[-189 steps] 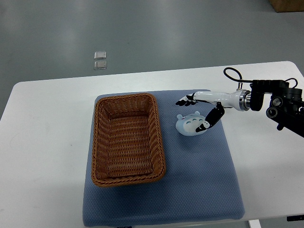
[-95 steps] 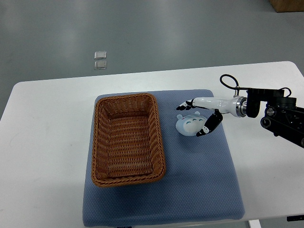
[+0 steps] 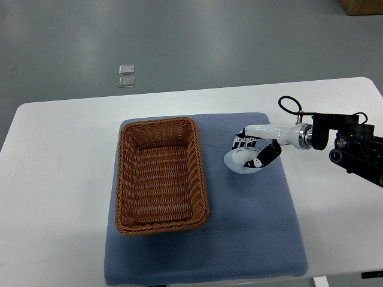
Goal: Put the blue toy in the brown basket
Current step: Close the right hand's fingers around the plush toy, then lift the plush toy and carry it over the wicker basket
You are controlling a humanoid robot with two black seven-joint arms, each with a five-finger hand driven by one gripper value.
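The blue mat, a padded rectangle with a finely dimpled surface and rounded corners, lay over the middle of the white table, its near edge close to the table's front. On the mat's left half sat the brown basket, an oblong of tightly woven wicker with a thick braided rim and a ribbed floor, nothing inside it. Just to the basket's right, apart from its rim and still on the mat, rested the blue toy, a small rounded pale-blue lump, smooth and soft-looking. The right hand was wrapped over the toy: its dark-jointed fingers curled down over the toy's far side and top, while the thumb pressed in from the near right, so the toy sat between them with only its left and near part showing. The fingers were closed around the toy in a grasp. The hand was white with black segments, and it reached leftward, low and nearly level, from a slim white forearm joined by a silver ring to a black arm housing entering from the right edge, a black cable looping above the wrist. Beyond the table lay grey floor, with two small clear squares on it.
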